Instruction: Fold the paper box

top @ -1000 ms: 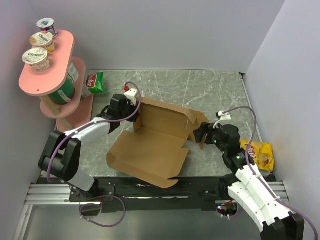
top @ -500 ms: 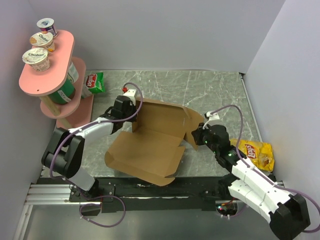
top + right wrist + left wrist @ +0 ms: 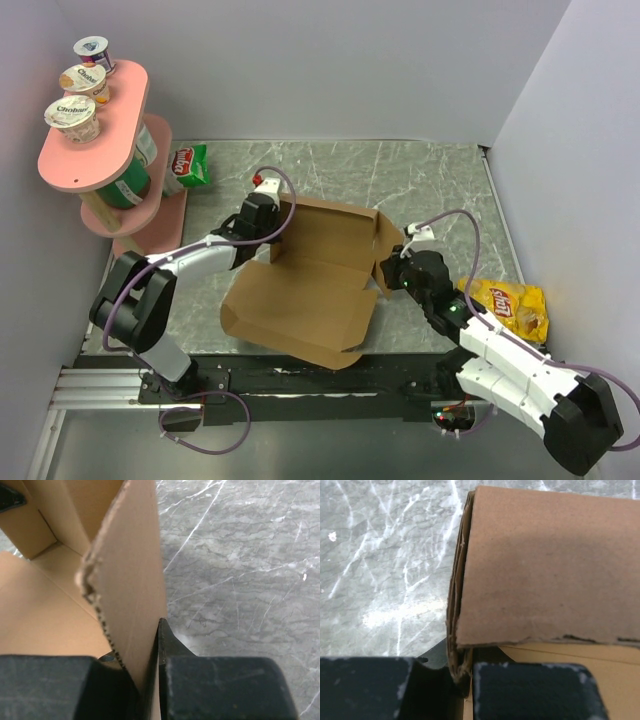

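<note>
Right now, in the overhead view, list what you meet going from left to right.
pink stand carrying yogurt cups → green snack bag → left gripper → paper box → right gripper → yellow chip bag

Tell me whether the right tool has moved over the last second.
Yes. The right tool slid left, away from the chip bag, and shut on the box flap.
</note>
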Controlling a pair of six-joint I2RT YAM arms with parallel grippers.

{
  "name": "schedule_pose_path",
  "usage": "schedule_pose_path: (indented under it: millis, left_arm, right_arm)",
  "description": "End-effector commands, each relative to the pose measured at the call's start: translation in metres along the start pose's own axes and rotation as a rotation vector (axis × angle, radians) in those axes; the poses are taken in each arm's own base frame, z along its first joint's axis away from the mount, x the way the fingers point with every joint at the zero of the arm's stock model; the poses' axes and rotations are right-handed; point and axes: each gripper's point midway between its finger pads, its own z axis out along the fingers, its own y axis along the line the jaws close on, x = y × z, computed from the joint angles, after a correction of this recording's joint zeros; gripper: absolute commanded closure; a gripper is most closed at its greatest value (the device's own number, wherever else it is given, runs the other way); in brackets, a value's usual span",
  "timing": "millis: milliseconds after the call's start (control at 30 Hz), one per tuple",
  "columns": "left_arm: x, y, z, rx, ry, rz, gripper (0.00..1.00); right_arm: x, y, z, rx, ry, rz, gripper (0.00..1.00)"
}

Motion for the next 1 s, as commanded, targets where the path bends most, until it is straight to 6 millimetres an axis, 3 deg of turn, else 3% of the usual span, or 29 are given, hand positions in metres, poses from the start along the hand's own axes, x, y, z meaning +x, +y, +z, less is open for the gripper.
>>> schedule_pose_path:
  millis: [0, 33, 100, 200, 400, 500, 567, 600, 633, 833, 933, 967]
  left_arm:
    - [0.011, -0.02, 0.003, 0.035, 0.011, -0.03, 0.99]
    - [0.015, -0.018, 0.002, 0.023, 0.019, -0.031, 0.99]
    - [0.017, -0.011, 0.0, -0.011, 0.018, -0.036, 0.99]
    - [0.018, 0.003, -0.008, -0.062, -0.007, -0.017, 0.99]
    - [0.022, 0.017, -0.019, -0.108, -0.029, 0.002, 0.99]
    - [0.022, 0.024, -0.018, -0.14, -0.021, 0.024, 0.99]
    - [0.021, 0.025, -0.018, -0.134, -0.021, 0.033, 0.99]
    - [0.017, 0.025, -0.019, -0.125, -0.033, 0.037, 0.99]
    - [0.018, 0.024, -0.019, -0.113, -0.032, 0.042, 0.99]
    - [0.01, 0.028, -0.027, -0.059, -0.057, 0.033, 0.99]
    - [0.004, 0.022, -0.035, 0.025, -0.096, 0.003, 0.99]
    - [-0.001, 0.025, -0.04, 0.035, -0.117, -0.014, 0.99]
  right_arm:
    - [-0.024, 0.026, 0.007, -0.087, -0.075, 0.052, 0.78]
    - [-0.024, 0.026, 0.008, -0.082, -0.073, 0.06, 0.72]
    - [-0.028, 0.022, 0.009, -0.041, -0.074, 0.088, 0.45]
    - [-0.037, 0.024, 0.005, -0.049, -0.09, 0.058, 0.22]
    - [-0.048, 0.042, 0.003, -0.136, -0.087, 0.032, 0.1]
    - [-0.051, 0.054, -0.004, -0.198, -0.074, 0.047, 0.05]
    - [-0.065, 0.058, -0.015, -0.22, -0.102, 0.031, 0.01]
    - [-0.057, 0.051, -0.019, -0.193, -0.056, -0.005, 0.0]
    - [-0.077, 0.051, -0.028, -0.187, -0.092, -0.011, 0.0]
    - [-0.127, 0.041, -0.07, -0.195, -0.189, -0.058, 0.0]
    - [-0.143, 0.024, -0.075, -0.19, -0.21, -0.026, 0.01]
    - [-0.148, 0.005, -0.072, -0.132, -0.218, -0.008, 0.02]
